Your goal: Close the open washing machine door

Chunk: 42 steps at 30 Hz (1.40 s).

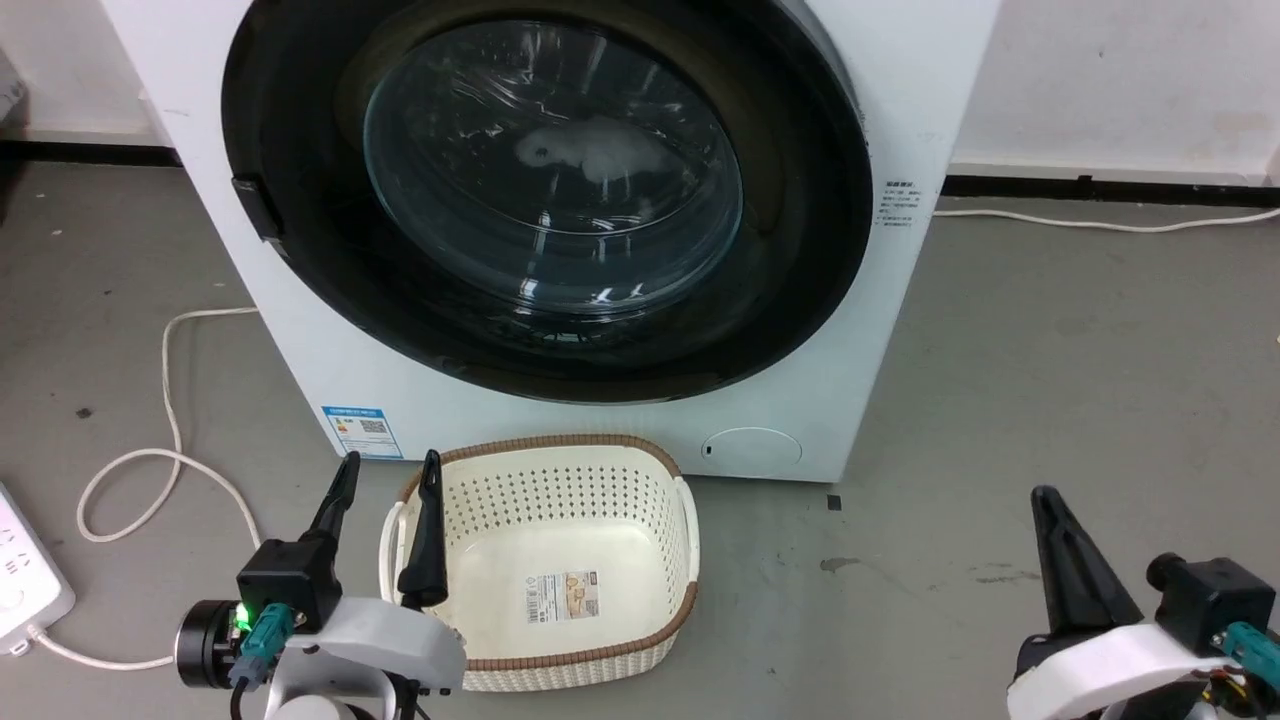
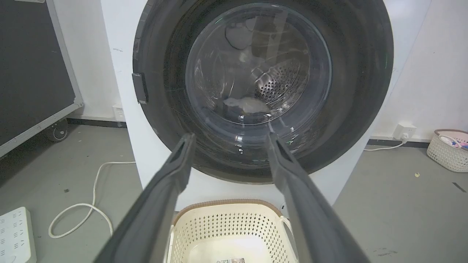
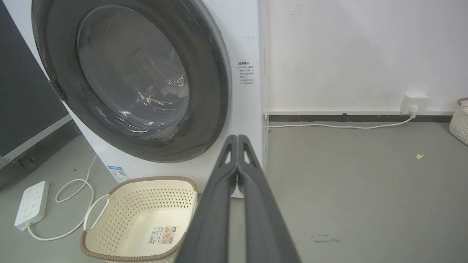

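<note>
Door (image 1: 550, 200) looks shut flush; I judge task done, nothing left. Left gripper (image 1: 391, 462) spread, empty; right gripper (image 3: 237, 138) pressed together, empty.

Washing machine door (image 1: 310, 280): top cut off by head view's upper edge; pale lump (image 1: 600, 150) behind its glass blurred, cannot tell what it is; side label (image 1: 897, 205) and basket sticker (image 1: 563, 597) too small to read; power strip (image 1: 30, 590) cut at left edge; second basket (image 2: 444, 153) far right, cut off, contents indistinct.
</note>
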### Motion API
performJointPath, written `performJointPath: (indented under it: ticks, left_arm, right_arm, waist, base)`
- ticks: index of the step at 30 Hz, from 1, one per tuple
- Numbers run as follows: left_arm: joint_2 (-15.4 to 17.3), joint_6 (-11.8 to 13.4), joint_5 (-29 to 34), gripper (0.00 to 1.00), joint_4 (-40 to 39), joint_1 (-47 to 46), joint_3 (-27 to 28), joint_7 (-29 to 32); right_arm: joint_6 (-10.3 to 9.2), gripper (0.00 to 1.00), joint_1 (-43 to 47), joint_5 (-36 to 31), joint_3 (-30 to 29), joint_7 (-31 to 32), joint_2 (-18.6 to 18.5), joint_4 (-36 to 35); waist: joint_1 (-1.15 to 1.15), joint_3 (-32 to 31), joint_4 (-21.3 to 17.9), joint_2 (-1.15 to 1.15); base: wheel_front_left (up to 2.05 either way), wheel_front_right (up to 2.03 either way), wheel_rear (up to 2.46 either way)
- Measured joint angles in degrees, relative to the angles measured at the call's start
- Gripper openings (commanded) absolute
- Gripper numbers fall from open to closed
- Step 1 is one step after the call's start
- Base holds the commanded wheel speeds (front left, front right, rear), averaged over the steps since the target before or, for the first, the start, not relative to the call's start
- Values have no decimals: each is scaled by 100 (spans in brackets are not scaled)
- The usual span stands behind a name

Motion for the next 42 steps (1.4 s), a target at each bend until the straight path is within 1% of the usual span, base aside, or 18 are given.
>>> performJointPath:
  ticks: [1,18,22,42]
  left_arm:
    - [3,0,-10,100,-1,6,-14,34]
    - [71,9,-101,100,-10,19,-84,151]
    - [79,102,-100,100,-11,18,-87,204]
    - [109,98,-250,100,34,-35,-182,246]
  right_arm:
    - [0,100,37,1,33,42,0,5]
    - [0,100,64,44,152,46,0,7]
    - [0,100,64,44,169,44,0,13]
    - [0,100,62,86,243,-12,0,25]
  waist:
    - [0,-20,23,0]
    - [1,-72,25,0]
    - [0,-69,27,0]
    - [0,-10,54,0]
  base:
    - [0,0,0]
    - [0,0,0]
    - [0,0,0]
    - [0,0,0]
